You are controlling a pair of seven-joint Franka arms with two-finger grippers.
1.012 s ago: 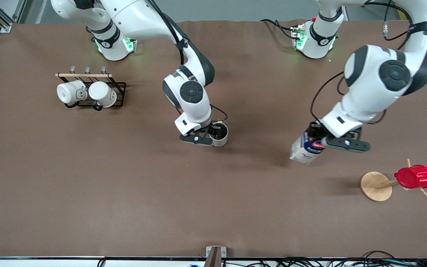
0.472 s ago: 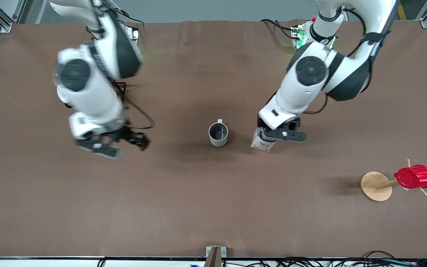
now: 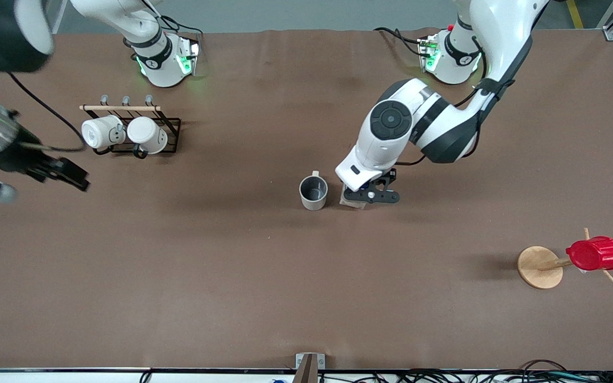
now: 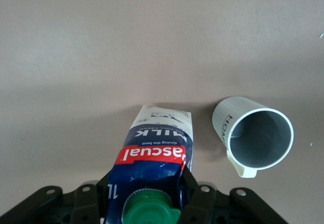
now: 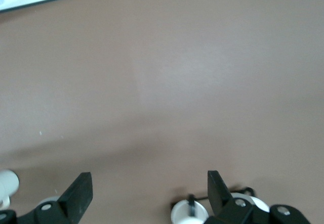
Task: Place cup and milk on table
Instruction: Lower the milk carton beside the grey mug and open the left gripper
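I read the task as roughly three-quarters complete. The cup (image 3: 313, 192) stands upright on the table (image 3: 264, 276) near its middle, free of both grippers; that half is done. My left gripper (image 3: 366, 194) is clamped on the milk (image 4: 152, 155) by its upper part, near the green cap (image 4: 148, 215), and the carton sits just beside the cup toward the left arm's end. In the left wrist view its base looks at or very near the surface; I cannot confirm contact. Remaining: release and retract.

Against the frame half a second ago, the milk has moved closer to the cup, and the right gripper (image 5: 148, 188), fingers spread and empty, has swung away to the right arm's end, near the mug rack (image 3: 131, 130)
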